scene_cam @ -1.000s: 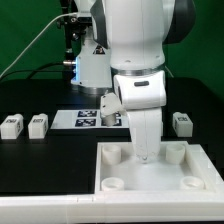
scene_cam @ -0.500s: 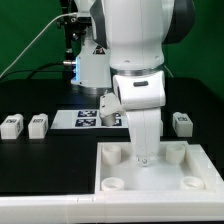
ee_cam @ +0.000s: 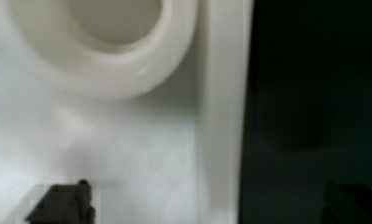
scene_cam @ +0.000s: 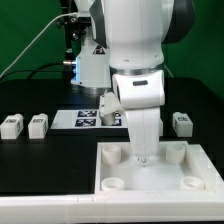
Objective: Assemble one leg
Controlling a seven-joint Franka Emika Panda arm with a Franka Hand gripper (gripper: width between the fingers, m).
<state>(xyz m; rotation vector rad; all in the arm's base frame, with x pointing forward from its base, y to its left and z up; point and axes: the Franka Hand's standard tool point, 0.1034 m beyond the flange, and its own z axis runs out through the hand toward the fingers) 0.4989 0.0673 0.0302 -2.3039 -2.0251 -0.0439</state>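
- While the gripper (scene_cam: 145,156) hangs low over the white plate (scene_cam: 150,175), no leg is in its grasp. In the wrist view its fingertips (ee_cam: 62,203) stand far apart, with only bare plate and dark table between them.
- A first leg (scene_cam: 181,123) lies on the black table (scene_cam: 40,165) just past the plate's far corner on the exterior view's right, apart from the gripper.
- A second leg (scene_cam: 38,124) and a third leg (scene_cam: 12,125) lie side by side, near each other but not touching, to the exterior view's left of the marker board (scene_cam: 92,118).
- All three are small, blocky white pieces with a black-and-white tagged face turned toward the camera. Their long axis seems to lie flat on the table and run away from the camera — they show too small to be sure.
- The plate is smooth matt white plastic, square, with a raised round socket (ee_cam: 112,30) at each corner. The gripper stands between the two far ones.
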